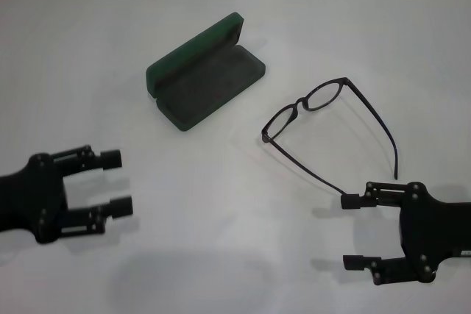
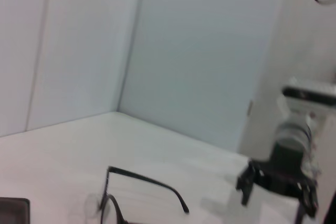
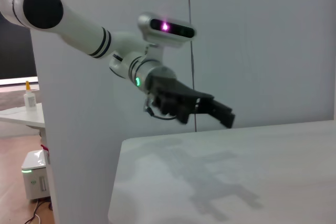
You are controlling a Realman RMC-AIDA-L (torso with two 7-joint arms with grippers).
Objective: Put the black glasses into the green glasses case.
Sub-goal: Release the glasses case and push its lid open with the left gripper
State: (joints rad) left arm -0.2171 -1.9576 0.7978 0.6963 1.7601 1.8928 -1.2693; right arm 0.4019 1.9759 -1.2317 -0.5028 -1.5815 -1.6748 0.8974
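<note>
The green glasses case (image 1: 202,71) lies open at the middle back of the table, grey lining up, with its lid raised on the far side. To its right are the black glasses (image 1: 324,119), both temple arms unfolded and pointing toward me; they also show in the left wrist view (image 2: 142,190). My right gripper (image 1: 347,231) is open at the near right, its upper finger close to the tip of one temple arm and nothing between its fingers. At the near left, well short of the case, my left gripper (image 1: 116,182) is open and empty.
The white table (image 1: 235,255) ends at a pale wall at the back. In the right wrist view the table's side edge (image 3: 118,182) shows, with floor and a small device beyond it. The left arm (image 3: 94,38) reaches over that edge.
</note>
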